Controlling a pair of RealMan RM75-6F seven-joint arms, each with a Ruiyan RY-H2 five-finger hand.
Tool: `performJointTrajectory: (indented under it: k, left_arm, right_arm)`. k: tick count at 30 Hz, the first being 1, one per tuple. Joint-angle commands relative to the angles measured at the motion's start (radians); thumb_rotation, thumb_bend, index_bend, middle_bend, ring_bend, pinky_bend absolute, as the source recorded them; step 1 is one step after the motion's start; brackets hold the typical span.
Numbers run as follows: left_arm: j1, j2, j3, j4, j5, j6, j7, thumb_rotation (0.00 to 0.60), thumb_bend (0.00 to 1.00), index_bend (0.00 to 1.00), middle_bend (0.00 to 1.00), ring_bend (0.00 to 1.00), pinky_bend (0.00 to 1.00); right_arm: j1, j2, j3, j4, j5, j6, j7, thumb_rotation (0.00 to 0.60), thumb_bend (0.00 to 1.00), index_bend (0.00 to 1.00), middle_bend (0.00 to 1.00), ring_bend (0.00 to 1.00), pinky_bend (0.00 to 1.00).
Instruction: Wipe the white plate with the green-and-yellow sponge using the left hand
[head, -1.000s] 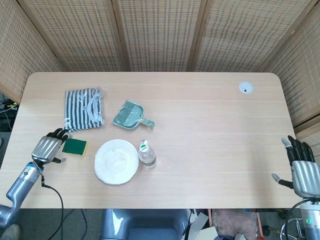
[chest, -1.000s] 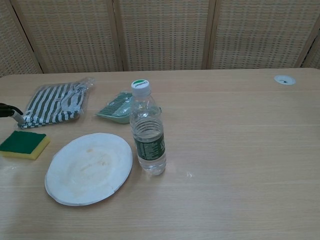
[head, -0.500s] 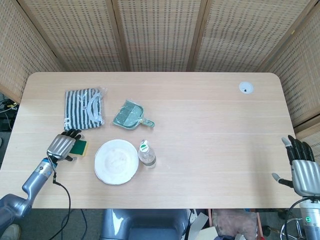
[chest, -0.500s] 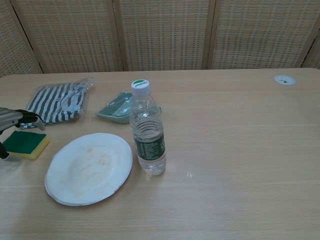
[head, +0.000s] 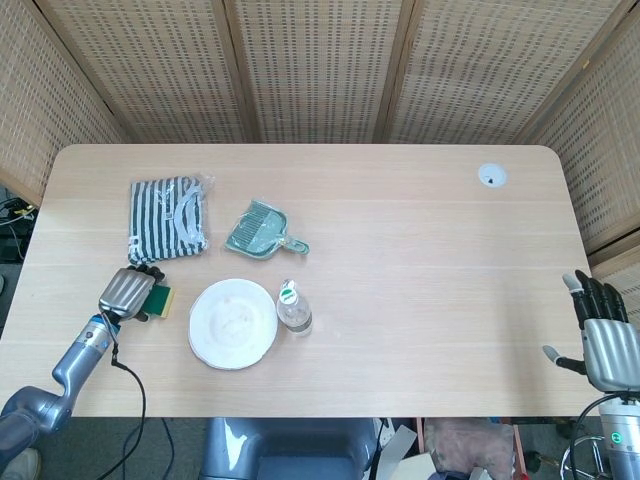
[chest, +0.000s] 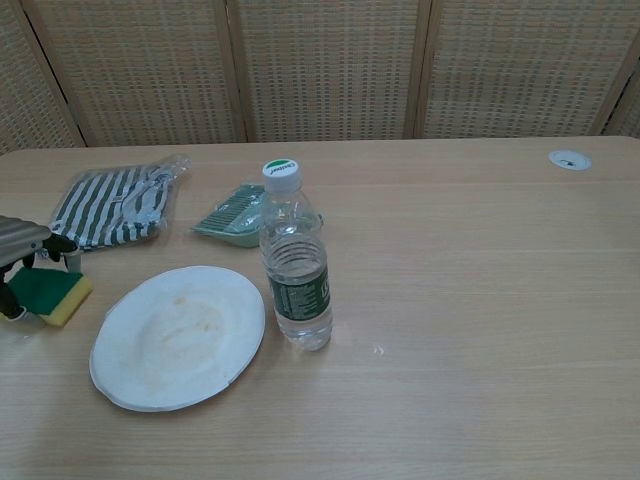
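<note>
- Since a second ago, the left hand has slid in from the table's left edge and now sits over the sponge, leaving most of it in view.
- From the chest view, the left hand arches over the sponge, with dark fingers reaching down at its far side and another at its near left corner. They seem to be closing on it, but no firm grasp shows; the sponge lies flat on the table.
- The plate lies just at 3 o'clock of the sponge, apart from it, with faint brownish smears in its middle.
- A water bottle stands upright just at the plate's 3 o'clock edge.
- A striped cloth in a clear bag lies at 12 o'clock of the sponge; a small green dustpan lies at 12 o'clock of the plate.
- The right hand hangs at the table's right edge, well apart, fingers spread and empty.
- Step in hand, as a judgement: picking up the sponge; no wiping has begun.
- Next move likely calls for a secure pinch, a lift, then a short carry toward 3 o'clock onto the plate, staying clear of the bottle.
</note>
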Motion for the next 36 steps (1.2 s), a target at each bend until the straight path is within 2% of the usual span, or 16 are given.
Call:
performJointTrajectory:
  k: [1,7,9,12,17,26,29,36]
  left_arm:
    - [0.004,-0.001,-0.001,0.006,0.007,0.037,-0.022,0.6,0.08,0.46,0.38,0.32,0.41]
    - [0.006,0.054,-0.005,-0.106,0.043,0.154,-0.122,0.6,0.1,0.48,0.39,0.33,0.43]
    - [0.005,0.083,-0.014,-0.201,0.045,0.182,-0.219,0.6,0.1,0.48,0.39,0.33,0.44]
    - [-0.009,0.129,-0.028,-0.348,0.032,0.164,-0.402,0.6,0.11,0.48,0.39,0.33,0.45]
    - [-0.037,0.127,-0.039,-0.413,0.024,0.133,-0.493,0.6,0.11,0.48,0.39,0.33,0.45]
    - [-0.077,0.073,-0.053,-0.421,-0.007,0.07,-0.477,0.6,0.11,0.48,0.4,0.33,0.45]
    - [-0.089,0.038,-0.059,-0.392,-0.04,0.023,-0.468,0.6,0.11,0.48,0.4,0.33,0.45]
    - [-0.087,-0.022,-0.056,-0.302,-0.059,0.008,-0.479,0.6,0.12,0.48,0.4,0.33,0.45]
  right_arm:
    - [0.0,0.0,0.0,0.0,0.0,0.0,0.001,0.6,0.0,0.0,0.0,0.0,0.0]
    - [0.0,0.001,-0.001,-0.003,-0.001,0.001,-0.001,0.6,0.0,0.0,0.0,0.0,0.0]
    - [-0.001,0.001,-0.002,-0.004,-0.001,0.002,-0.001,0.6,0.0,0.0,0.0,0.0,0.0]
    - [-0.001,0.002,-0.002,-0.006,-0.002,0.003,-0.001,0.6,0.0,0.0,0.0,0.0,0.0]
    - [-0.001,0.003,-0.003,-0.007,-0.004,0.003,0.0,0.6,0.0,0.0,0.0,0.0,0.0]
    - [0.002,0.003,-0.002,-0.003,0.003,-0.008,0.005,0.6,0.0,0.0,0.0,0.0,0.0]
    - [0.004,0.002,-0.003,-0.003,0.005,-0.013,0.005,0.6,0.0,0.0,0.0,0.0,0.0]
    - [0.007,0.0,-0.004,-0.001,0.006,-0.018,0.006,0.6,0.0,0.0,0.0,0.0,0.0]
